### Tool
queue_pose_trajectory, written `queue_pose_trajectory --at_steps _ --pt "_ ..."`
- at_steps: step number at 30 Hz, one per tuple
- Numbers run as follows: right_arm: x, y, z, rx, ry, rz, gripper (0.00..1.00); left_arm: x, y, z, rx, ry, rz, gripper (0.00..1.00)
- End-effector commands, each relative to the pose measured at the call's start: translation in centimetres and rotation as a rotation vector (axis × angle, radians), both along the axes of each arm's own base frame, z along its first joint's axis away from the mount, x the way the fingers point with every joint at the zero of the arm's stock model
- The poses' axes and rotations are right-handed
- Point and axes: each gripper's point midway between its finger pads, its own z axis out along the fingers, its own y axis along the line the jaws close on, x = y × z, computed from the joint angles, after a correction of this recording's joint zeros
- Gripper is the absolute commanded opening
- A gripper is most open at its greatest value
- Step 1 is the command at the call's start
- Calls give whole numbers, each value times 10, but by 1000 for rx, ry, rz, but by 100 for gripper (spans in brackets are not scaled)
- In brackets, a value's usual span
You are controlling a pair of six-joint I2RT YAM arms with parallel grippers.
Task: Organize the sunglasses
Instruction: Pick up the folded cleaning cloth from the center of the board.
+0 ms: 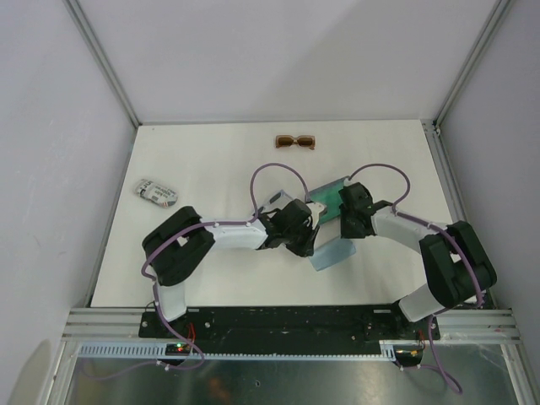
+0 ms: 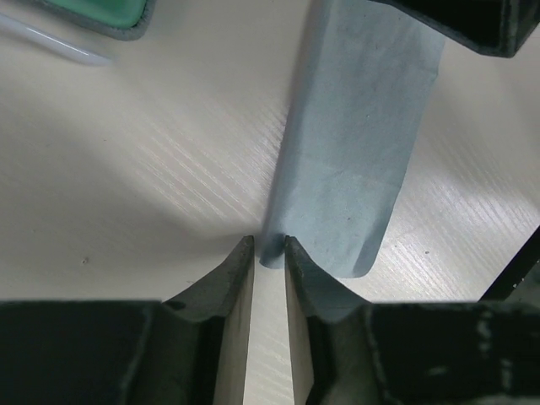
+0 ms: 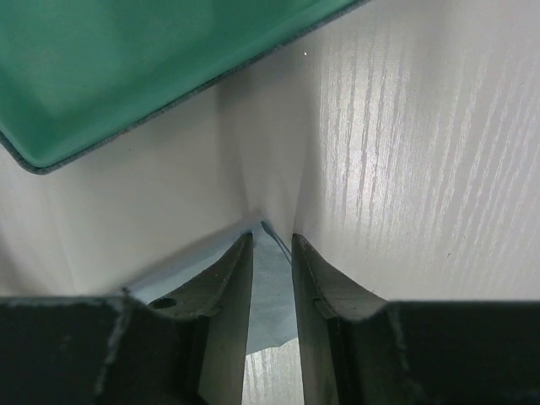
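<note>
The brown-amber sunglasses (image 1: 295,142) lie folded at the far middle of the table, away from both arms. The white sunglasses are not clearly in view; a thin white bar (image 2: 51,40) lies beside the open green-lined case (image 1: 327,199), and I cannot tell what it is. My left gripper (image 1: 312,243) is closing on a corner of a light blue cloth (image 2: 359,143), the tips (image 2: 270,246) around its edge. My right gripper (image 1: 344,231) is part open around the same cloth (image 3: 272,291) at its other end, its tips (image 3: 272,239) just below the case (image 3: 126,59).
A closed grey patterned case (image 1: 158,193) lies at the left of the white table (image 1: 211,270). The cloth (image 1: 331,256) rests on the table between the two grippers. Metal frame posts and grey walls bound the table at the back and sides.
</note>
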Motion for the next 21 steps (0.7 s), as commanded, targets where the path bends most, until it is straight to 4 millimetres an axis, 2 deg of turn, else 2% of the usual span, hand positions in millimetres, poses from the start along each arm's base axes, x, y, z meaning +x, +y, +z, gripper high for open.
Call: queue_pose_trajectory --at_steps 1,10,13,17,21 --pt "6 4 -4 5 -1 17 30 -4 -6 5 -23 -2 -27 23" --pt "1 10 -12 8 29 37 27 -8 -7 6 -32 12 -41 6" --pt "1 11 -12 13 30 42 20 -7 -8 6 -32 13 -42 1" --pt "1 12 -7 19 20 47 4 -4 -9 8 -34 6 -37 0" --pt "4 14 4 42 -12 50 0 0 -11 11 -40 -3 -33 0"
